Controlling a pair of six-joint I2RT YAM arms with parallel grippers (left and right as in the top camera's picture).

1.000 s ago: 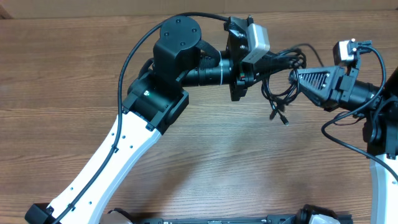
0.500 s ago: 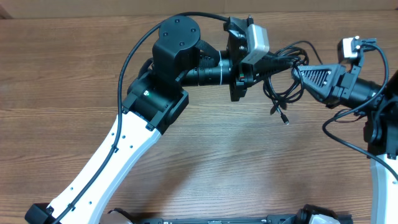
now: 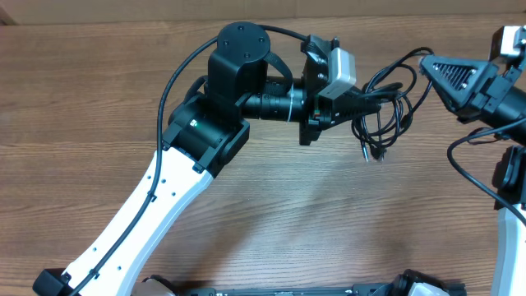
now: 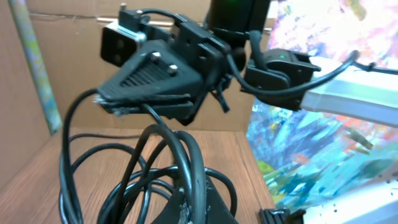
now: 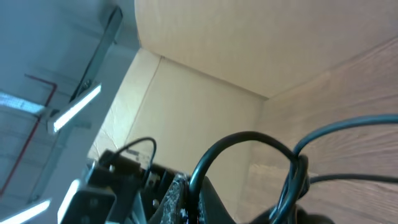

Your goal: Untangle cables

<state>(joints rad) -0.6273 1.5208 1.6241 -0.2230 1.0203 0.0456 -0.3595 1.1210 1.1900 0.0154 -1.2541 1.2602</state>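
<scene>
Overhead, far left: bare wood table (image 3: 82,99), then left arm (image 3: 164,197) coming up from the bottom-left corner, white link into a black elbow block, forearm lying approx level & pointing right, grey wrist cam (image 3: 340,66) on top. Left gripper (image 3: 366,100) sits just right of centre, jaws clamped tight w/ the cables (image 3: 388,115) bunched at its tip, so it grips that end of the tangle. Cables = thin black cords in several overlapping loops, strung btwn the 2 grippers, shadow on the wood below. Two plug ends (image 3: 367,154) dangle under the bundle; touching the table or not, can't tell. One loop runs up & right to right gripper (image 3: 426,62), pinched closed on that strand near top right; right arm (image 3: 509,107) goes off the right edge

Left wrist cam: loops fill lower left, right gripper's black triangular fingers squeezed flat on a single strand at centre-left, cardboard wall (image 4: 68,62) behind, bright painted sheet (image 4: 311,149) at right

Right wrist cam: cardboard wall across the top, one arch of cord at centre w/ a 2nd strand crossing it, wood at right; own fingers barely in frame at bottom
</scene>
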